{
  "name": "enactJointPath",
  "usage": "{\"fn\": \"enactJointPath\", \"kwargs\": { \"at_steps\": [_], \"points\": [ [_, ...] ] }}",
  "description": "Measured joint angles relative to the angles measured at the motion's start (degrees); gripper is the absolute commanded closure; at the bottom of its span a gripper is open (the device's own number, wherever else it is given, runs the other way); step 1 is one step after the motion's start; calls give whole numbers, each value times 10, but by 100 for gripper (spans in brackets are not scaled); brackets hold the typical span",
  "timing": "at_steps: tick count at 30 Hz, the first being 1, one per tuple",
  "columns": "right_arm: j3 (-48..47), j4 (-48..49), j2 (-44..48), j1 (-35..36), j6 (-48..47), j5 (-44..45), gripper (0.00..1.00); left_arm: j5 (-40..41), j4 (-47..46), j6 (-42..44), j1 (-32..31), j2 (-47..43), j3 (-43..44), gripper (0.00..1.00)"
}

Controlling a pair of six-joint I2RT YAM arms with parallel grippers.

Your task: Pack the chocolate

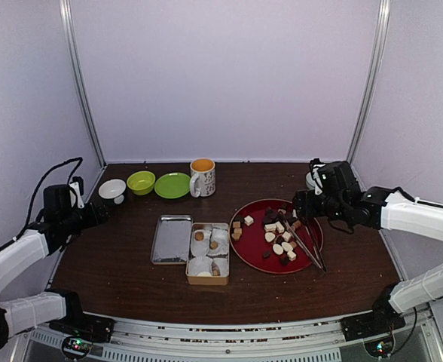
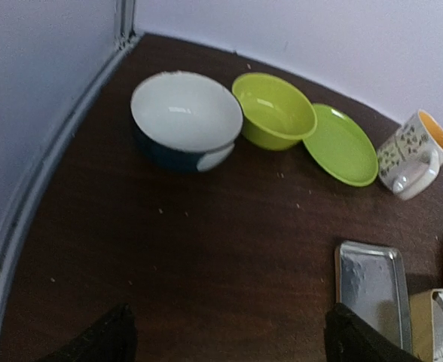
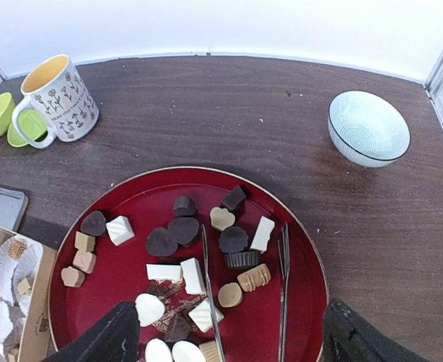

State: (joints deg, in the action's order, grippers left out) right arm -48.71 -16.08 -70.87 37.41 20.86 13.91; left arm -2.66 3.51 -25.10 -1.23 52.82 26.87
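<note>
I noted left fingers (image 2: 105, 339) and right fingers (image 3: 112, 339) open, empty. The right hung over the tongs (image 3: 283, 279), probably to fetch chocolate (image 3: 184, 230).

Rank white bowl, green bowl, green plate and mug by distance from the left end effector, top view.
1. White bowl: left end of the row, just ahead of the left end effector.
2. Green bowl: next to the white bowl, on its right.
3. Green plate: further right.
4. Mug: right end of the row.
</note>
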Motion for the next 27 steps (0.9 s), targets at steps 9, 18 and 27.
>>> {"fn": "enactJointPath", "kwargs": {
  "at_steps": [9, 18, 27],
  "points": [
    [2, 29, 0, -4, 2, -39, 19, -78, 130, -56, -151, 42, 2, 16],
    [40, 38, 15, -5, 16, -64, 18, -27, 176, -80, -247, 185, 66, 24],
    [62, 39, 68, -5, 26, -66, 18, 41, 209, -100, -309, 296, 144, 32]
  ]
}}
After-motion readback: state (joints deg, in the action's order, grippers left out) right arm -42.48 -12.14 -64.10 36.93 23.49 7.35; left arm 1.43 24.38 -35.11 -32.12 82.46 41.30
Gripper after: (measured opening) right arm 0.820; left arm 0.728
